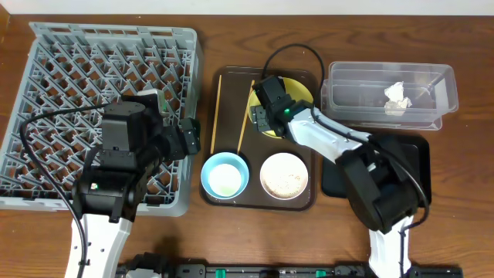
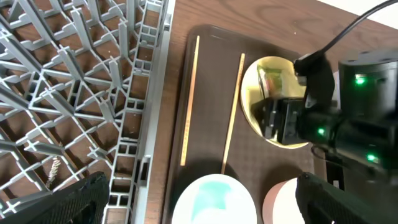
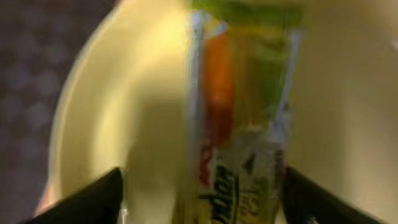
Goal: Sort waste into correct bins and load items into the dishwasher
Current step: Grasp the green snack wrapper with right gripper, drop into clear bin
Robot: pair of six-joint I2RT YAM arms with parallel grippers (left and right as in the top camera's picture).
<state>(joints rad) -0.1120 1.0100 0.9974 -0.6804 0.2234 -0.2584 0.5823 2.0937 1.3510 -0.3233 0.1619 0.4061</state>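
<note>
Snack wrapper point(image 3: 242, 124), green and orange, lies on the yellow plate point(image 3: 106, 124) in the brown tray point(image 1: 231, 100). The right fingers point(image 3: 87, 202) stand open astride it, empty; they are best closed low across its width, clear of the plate. The left fingers point(image 2: 56, 202) hang wide open, empty.

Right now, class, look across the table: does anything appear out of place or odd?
Yes. A green-and-orange snack wrapper lies on the yellow plate, waste sitting on dishware. The white bowl also holds loose rice-like grains.
</note>
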